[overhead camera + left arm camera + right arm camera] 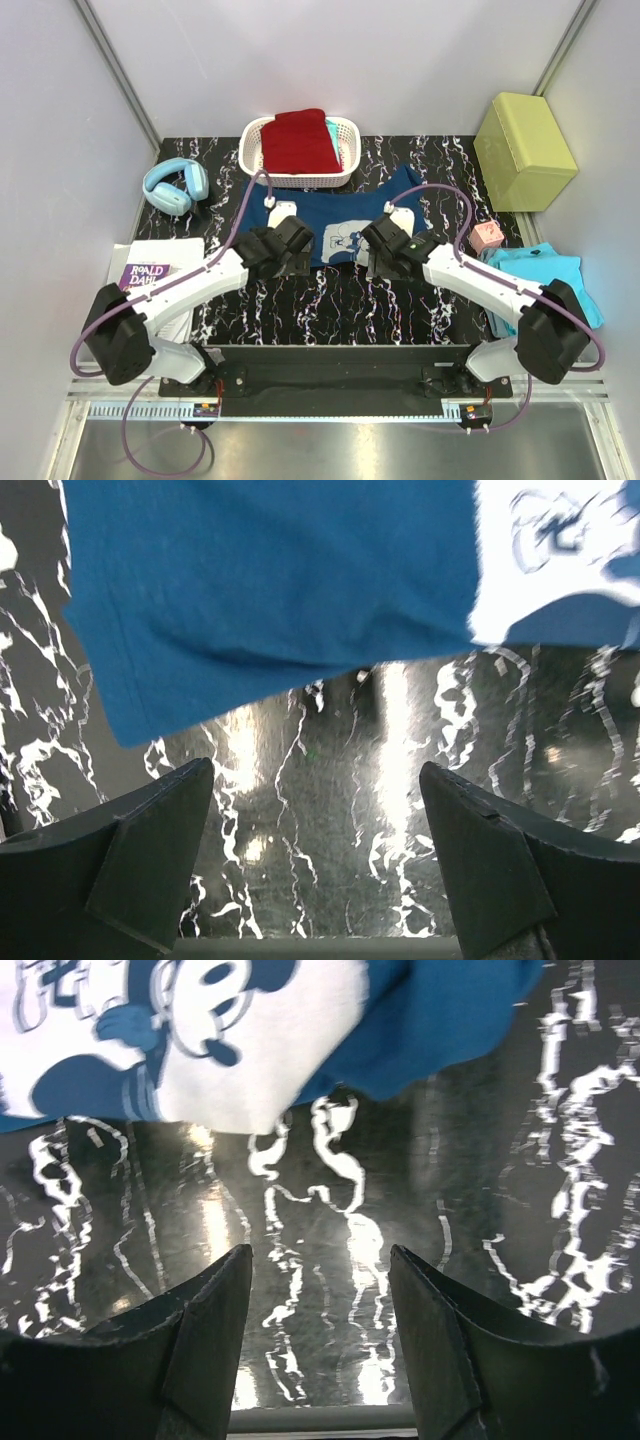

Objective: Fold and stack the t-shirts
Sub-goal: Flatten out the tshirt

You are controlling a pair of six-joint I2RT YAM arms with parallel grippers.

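Early stage. Red shirt (pixel 300 140) appears folded in basket (pixel 252 140) at far edge of counter (pixel 330 300). Navy shirt (pixel 345 210) lies unfolded at centre, turquoise shirt (pixel 545 270) crumpled at right edge. Left gripper (pixel 315 830) and right gripper (pixel 320 1300) sit near the navy hem, jaws wide apart and empty.

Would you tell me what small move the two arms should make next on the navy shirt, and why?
Probably ease both forward and down onto the near hem of the navy t-shirt, then close. The left gripper and right gripper are both open over bare table, and the hem lies just ahead of their fingertips, not yet between them.
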